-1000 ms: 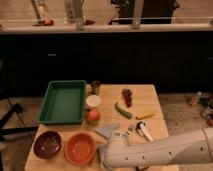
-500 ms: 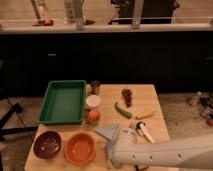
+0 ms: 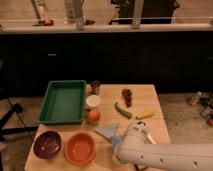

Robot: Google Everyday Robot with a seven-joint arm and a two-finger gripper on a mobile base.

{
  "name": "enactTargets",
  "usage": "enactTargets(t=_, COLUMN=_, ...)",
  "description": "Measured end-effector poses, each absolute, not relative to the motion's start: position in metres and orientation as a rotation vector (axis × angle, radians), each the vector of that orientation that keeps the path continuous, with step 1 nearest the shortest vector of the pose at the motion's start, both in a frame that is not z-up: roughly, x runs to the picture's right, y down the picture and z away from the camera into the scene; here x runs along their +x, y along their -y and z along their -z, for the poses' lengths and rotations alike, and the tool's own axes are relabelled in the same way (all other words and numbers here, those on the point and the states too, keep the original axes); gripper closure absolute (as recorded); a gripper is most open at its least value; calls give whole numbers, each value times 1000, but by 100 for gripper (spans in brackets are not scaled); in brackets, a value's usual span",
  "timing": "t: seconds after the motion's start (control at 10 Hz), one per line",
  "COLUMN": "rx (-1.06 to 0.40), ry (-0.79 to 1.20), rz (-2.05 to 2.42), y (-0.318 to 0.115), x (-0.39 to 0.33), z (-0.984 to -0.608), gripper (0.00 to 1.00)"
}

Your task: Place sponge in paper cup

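The white paper cup (image 3: 93, 102) stands upright at the table's middle, right of the green tray and just behind a red-orange fruit (image 3: 93, 116). My white arm reaches in from the lower right. Its gripper (image 3: 118, 143) is low over the table's front centre, at the lower right corner of a pale blue folded cloth (image 3: 106, 131). The gripper is shut. The arm's end hides what lies under it. The sponge is hidden from view, and I cannot tell whether anything is held. The cup is several hand widths behind and left of the gripper.
A green tray (image 3: 62, 102) sits at the left, with a small dark brown cup (image 3: 95, 86) behind the paper cup. A purple bowl (image 3: 47, 143) and an orange bowl (image 3: 80, 148) are at the front left. Grapes (image 3: 127, 95), a green vegetable (image 3: 121, 110) and a banana (image 3: 145, 114) lie at the right.
The arm has risen a little over the table's front and now covers the items at the front right. Its end has stayed close by the cloth.
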State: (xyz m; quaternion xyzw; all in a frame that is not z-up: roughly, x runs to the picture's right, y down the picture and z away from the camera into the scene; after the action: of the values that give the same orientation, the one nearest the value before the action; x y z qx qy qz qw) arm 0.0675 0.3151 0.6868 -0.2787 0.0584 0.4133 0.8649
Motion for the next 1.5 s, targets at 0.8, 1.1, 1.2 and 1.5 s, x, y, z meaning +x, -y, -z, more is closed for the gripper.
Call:
enactTargets(t=0.8, rx=-533, ry=-18, rz=-718, y=-263, x=60, z=-654, gripper=100)
enactTargets(t=1.1, rx=-529, ry=-19, rz=-715, y=-262, x=60, z=-654, gripper=100)
enactTargets(t=1.2, rx=-502, ry=-28, rz=-689, y=-257, x=58, z=-654, gripper=100)
enactTargets(t=1.5, rx=-413, ry=-47, rz=-557, y=-213, x=39, z=-654, gripper=100)
